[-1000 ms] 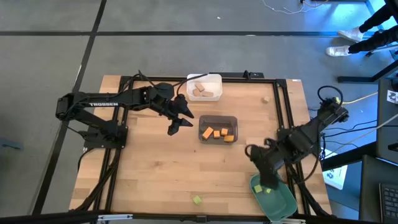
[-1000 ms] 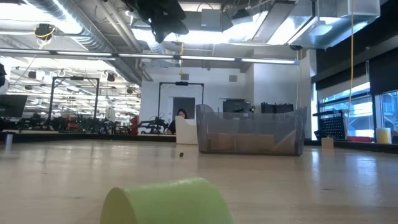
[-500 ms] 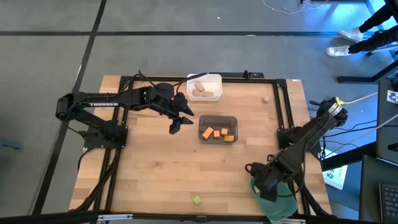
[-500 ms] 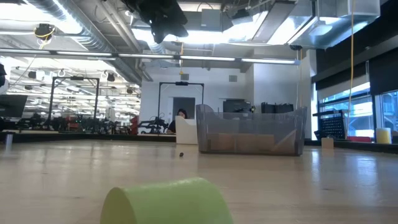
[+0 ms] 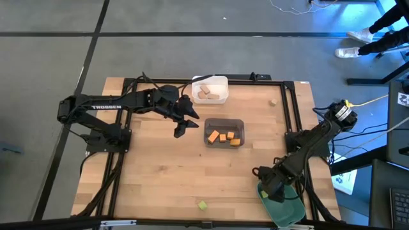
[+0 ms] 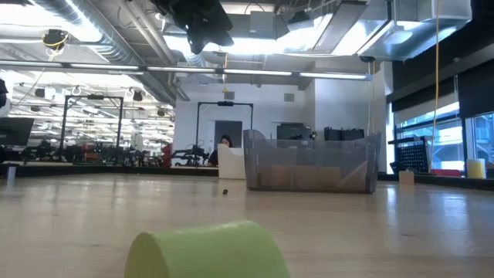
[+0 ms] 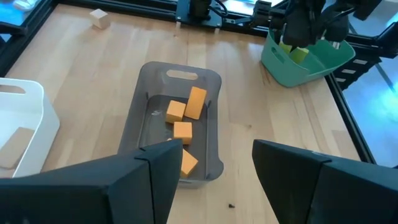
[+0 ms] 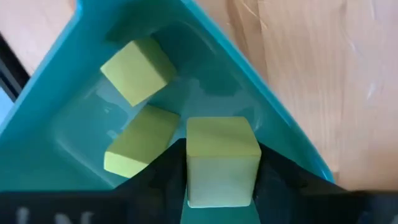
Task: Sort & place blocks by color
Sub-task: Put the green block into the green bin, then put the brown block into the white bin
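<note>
My right gripper (image 5: 271,190) is at the table's near right corner, down over the green bin (image 5: 289,209), and is starting to open on a light green block (image 8: 222,155). Two more light green blocks (image 8: 138,71) (image 8: 140,142) lie on the bin's floor. My left gripper (image 5: 185,125) hangs open in the air just left of the dark grey bin (image 5: 223,120), which holds several orange blocks (image 7: 184,124). One loose light green block (image 5: 202,205) lies on the table near the near edge. A tan block (image 5: 273,102) lies far right. My right gripper still has the light green block by two opposite side faces (image 8: 193,168), one finger on each side. The fingers (image 8: 163,177) come from above and point down into the green bin. The block sits upright between them over the bin's inside; whether it rests on the floor I cannot tell.
A white bin (image 5: 211,78) with tan pieces stands at the far edge, beside the grey bin. A black frame rail (image 5: 291,115) runs along the table's right side next to the green bin. Bare wood lies between the grey bin and the loose green block (image 6: 204,251).
My right gripper has moved toward the near edge and down onto the green bin, mostly in the first half second, then nearly stopped. The left arm has kept still.
</note>
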Controlling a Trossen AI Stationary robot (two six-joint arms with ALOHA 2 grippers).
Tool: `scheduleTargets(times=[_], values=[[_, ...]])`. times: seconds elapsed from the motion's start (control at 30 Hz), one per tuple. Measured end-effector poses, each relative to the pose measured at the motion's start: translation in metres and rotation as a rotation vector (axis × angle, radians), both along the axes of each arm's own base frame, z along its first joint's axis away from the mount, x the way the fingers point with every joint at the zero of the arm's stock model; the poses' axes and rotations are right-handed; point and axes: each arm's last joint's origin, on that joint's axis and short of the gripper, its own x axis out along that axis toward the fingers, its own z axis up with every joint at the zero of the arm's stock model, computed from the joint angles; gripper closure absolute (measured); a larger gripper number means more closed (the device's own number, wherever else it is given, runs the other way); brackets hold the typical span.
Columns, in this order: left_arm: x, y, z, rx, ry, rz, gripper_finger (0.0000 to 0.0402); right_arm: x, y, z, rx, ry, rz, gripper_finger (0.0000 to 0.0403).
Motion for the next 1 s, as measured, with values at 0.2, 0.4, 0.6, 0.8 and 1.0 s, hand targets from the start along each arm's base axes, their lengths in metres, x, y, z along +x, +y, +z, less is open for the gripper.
scheduleTargets(times=[0.2,0.4,0.6,0.8,1.0], values=[[0.0,0.0,0.0,0.0,0.0,0.0,0.0215,0.0,0.0,0.0,0.005,-0.004,0.01,0.02],[0.0,0.0,0.0,0.0,0.0,0.0,0.0215,0.003,0.002,0.007,0.038,0.018,-0.014,0.0192],[0.0,0.0,0.0,0.0,0.0,0.001,0.0215,0.007,-0.003,0.052,-0.099,-0.07,-0.141,0.0191],[0.0,0.0,0.0,0.001,0.001,0.004,0.0215,0.007,-0.029,0.116,-0.219,-0.172,-0.393,0.019],[0.0,0.0,0.0,0.004,0.002,0.01,0.0215,0.008,-0.042,0.156,-0.207,-0.363,-0.436,0.019]])
